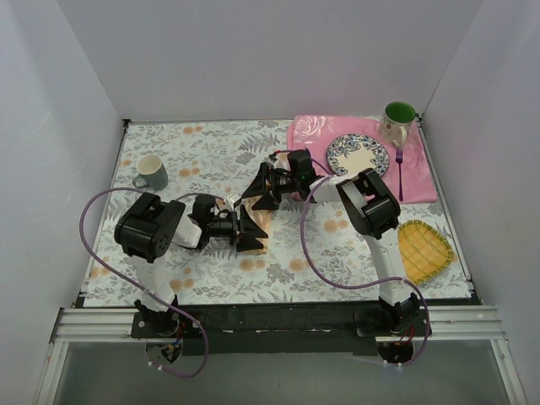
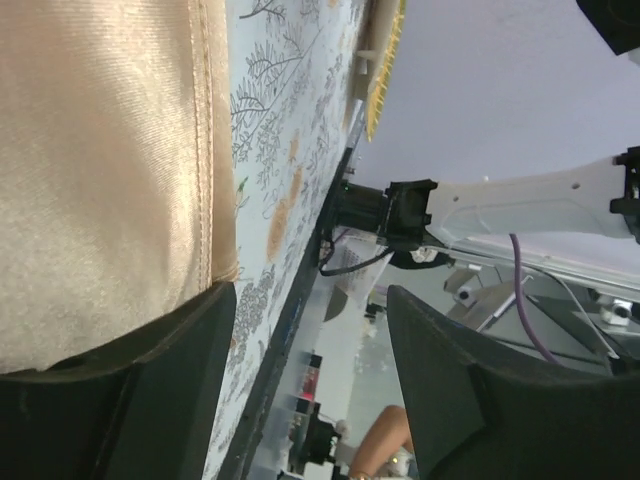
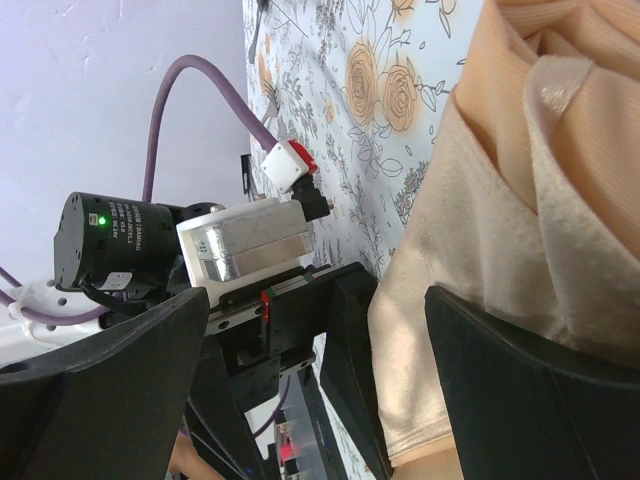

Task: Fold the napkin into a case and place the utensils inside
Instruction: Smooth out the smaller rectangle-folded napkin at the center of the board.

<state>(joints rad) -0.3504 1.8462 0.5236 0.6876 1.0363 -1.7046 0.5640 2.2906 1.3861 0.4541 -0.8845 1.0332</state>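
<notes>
Left pincer (image 1: 245, 229) and right pincer (image 1: 268, 191) meet over the bunched napkin (image 1: 258, 221), mid-counter (image 1: 211, 152); left wrist: my jaws apart, cloth against one finger (image 2: 170, 390); right wrist: jaws wide beside loose folds; I'd smooth these before creasing.

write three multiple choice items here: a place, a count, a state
1. Where is the slim purple fork? A on the pink floral placemat B in the green-lined white mug C inside the peach cloth napkin
2. Mugs in view? A one B two C three
3. Right gripper's jaws? A shut on the fork B shut empty C open
Key: 1 A, beside the patterned plate; 2 B, the white mug plus a grey-green mug left; 3 C, fingers wide apart by the napkin.
</notes>
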